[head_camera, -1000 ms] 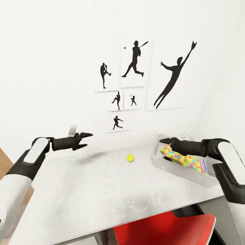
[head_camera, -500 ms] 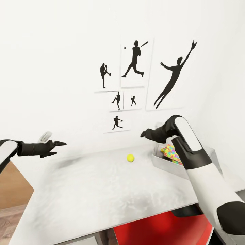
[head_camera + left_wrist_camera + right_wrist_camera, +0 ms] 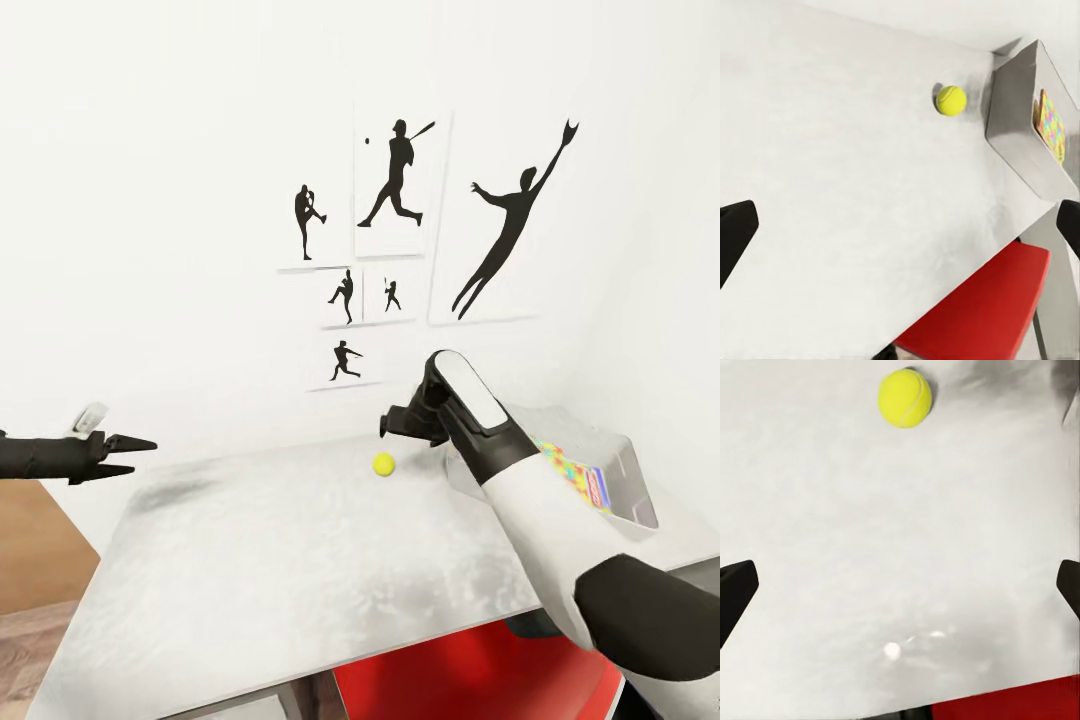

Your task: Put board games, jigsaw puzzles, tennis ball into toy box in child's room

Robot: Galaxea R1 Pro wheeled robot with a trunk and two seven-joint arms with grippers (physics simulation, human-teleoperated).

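Right tool (image 3: 385, 428): hangs above the tabletop (image 3: 300, 560) close over the tennis ball (image 3: 383, 463), its arm reaching in from the toy box side. In the right wrist view the two dark fingertips (image 3: 735, 589) sit at opposite edges with bare surface between them, so the jaws are spread wide and hold nothing — a sensible posture for coming down around a small round thing.

Tennis ball: rests alone on the pale tabletop near the wall, beside the near end of the toy box (image 3: 625, 470) but not touching it. In the right wrist view it lies ahead of the open fingers, not yet between them.

Toy box: stands on the right part of the tabletop by the wall; a jigsaw puzzle (image 3: 565, 468) shows inside it, with a printed edge beside that which may be a board game — I cannot tell for sure.

Left tool (image 3: 125, 455): held out past the tabletop's left end, well apart from the ball. Its wrist view shows the tips far apart, so it is open and empty; parked there, it leaves the working space to the other arm.

Step in hand, as I judge it: lining up on the ball, likely the last item on this surface.
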